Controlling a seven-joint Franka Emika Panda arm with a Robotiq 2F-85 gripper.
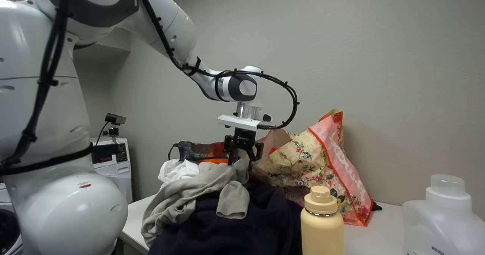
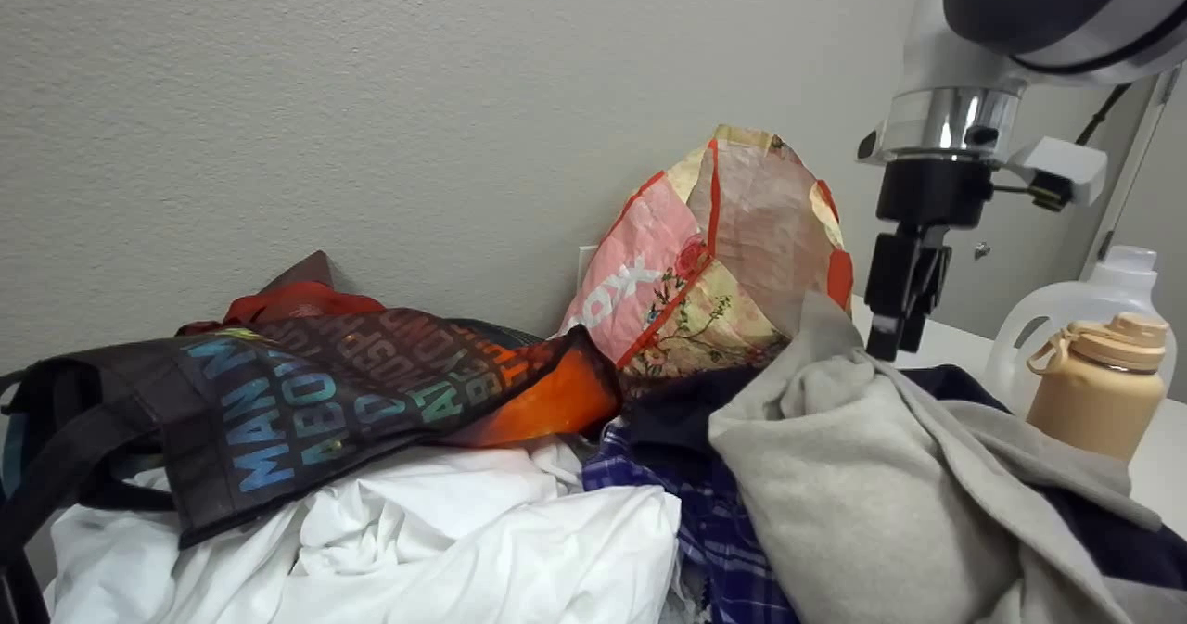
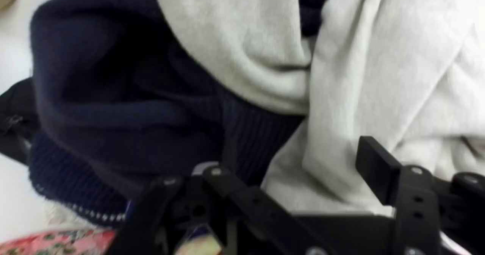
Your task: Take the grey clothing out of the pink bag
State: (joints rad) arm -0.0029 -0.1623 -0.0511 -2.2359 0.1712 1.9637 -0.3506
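Observation:
The grey clothing (image 1: pixel 182 190) lies draped over a dark navy garment, outside the pink bag (image 1: pixel 299 156) as far as I can see. In an exterior view, a raised fold of this grey clothing (image 2: pixel 862 494) reaches up to the fingertips. The pink bag (image 2: pixel 640 281) leans against the wall behind, its floral side and red edges showing; only a strip of the bag (image 3: pixel 64 240) enters the wrist view. My gripper (image 1: pixel 240 165) points down just above the cloth. In the wrist view the gripper (image 3: pixel 301 160) has its fingers spread wide, with loose grey fabric below and between them.
The navy garment (image 1: pixel 242 228) lies under the grey one. A tan bottle (image 1: pixel 322 224) and a translucent jug (image 1: pixel 435 221) stand in front of and beside the bag. White cloth (image 2: pixel 482 550) and a black printed bag (image 2: pixel 325 401) lie at the opposite side. The wall is close behind.

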